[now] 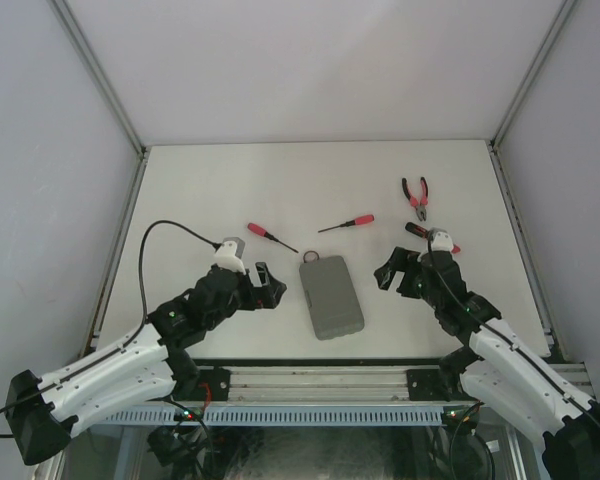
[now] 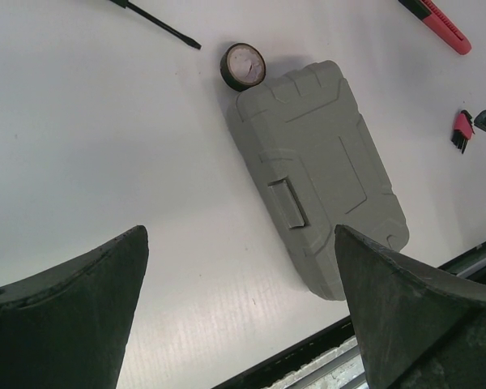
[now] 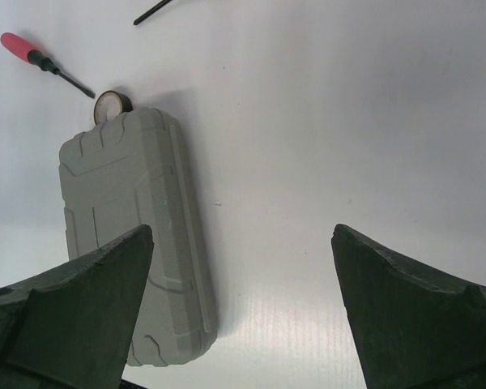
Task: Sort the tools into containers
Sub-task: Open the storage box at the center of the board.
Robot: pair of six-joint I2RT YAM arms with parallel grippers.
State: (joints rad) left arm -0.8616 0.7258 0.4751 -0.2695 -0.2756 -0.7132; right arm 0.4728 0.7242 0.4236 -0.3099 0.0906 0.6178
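The closed case [image 1: 330, 297] lies between my left gripper [image 1: 271, 283] and right gripper [image 1: 388, 272], both spread apart, its long axis pointing away and its latch [image 2: 287, 203] facing left.

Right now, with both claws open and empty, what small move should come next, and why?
Probably lower the left claw to the latch on the grey case: the case lies shut, while the pliers and a screwdriver lie loose on the table, so nothing can go in until it opens.

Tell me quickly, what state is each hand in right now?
Left hand: open, holding nothing.
Right hand: open, holding nothing.
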